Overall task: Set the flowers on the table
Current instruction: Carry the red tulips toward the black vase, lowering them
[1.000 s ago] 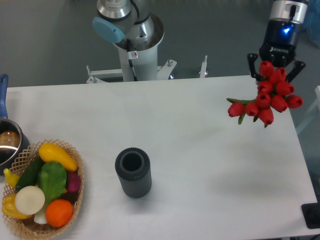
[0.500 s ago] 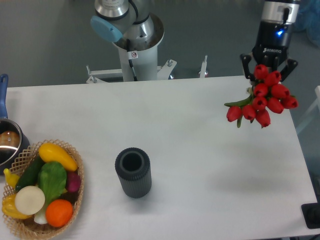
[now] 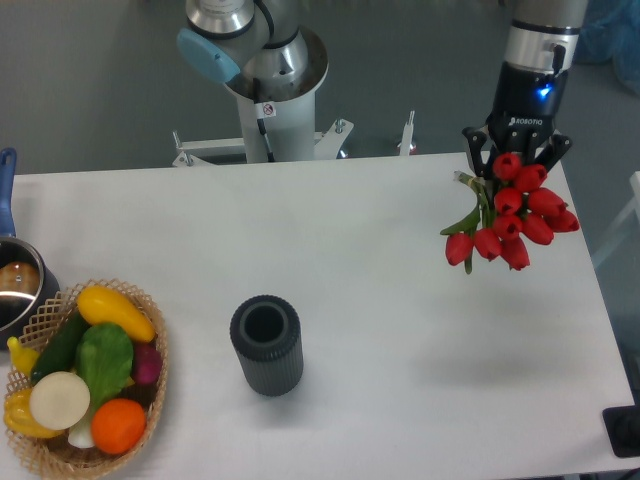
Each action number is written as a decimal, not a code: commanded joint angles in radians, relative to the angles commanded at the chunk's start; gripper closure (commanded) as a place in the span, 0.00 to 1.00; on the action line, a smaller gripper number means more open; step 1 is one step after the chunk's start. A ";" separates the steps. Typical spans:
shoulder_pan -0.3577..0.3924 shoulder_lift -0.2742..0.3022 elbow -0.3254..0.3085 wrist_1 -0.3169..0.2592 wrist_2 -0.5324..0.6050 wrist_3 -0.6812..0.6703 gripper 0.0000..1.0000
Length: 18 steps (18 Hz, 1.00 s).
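The flowers (image 3: 510, 215), a bunch of red tulips with green stems, hang in the air over the right part of the white table (image 3: 350, 270). My gripper (image 3: 515, 160) points down from above at the table's far right and is shut on the flowers' stems, which the blooms mostly hide. The blooms face the camera and a few lean left, with green leaves showing at the bunch's left side. The bunch casts a faint shadow on the table nearer the front.
A dark ribbed cylinder vase (image 3: 266, 343) stands upright at the table's front middle. A wicker basket (image 3: 150, 380) of colourful vegetables sits at the front left, with a pot (image 3: 15, 285) behind it. The arm's base (image 3: 270, 90) rises behind the far edge.
The gripper has carried the flowers leftward and slightly away from the camera, from over the right edge inward over the table. Nothing else moved.
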 joint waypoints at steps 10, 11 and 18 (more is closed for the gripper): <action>-0.074 -0.123 -0.009 -0.003 0.097 0.002 0.67; -0.077 -0.135 -0.005 0.000 0.104 0.003 0.67; -0.117 -0.204 0.014 0.012 0.115 0.017 0.67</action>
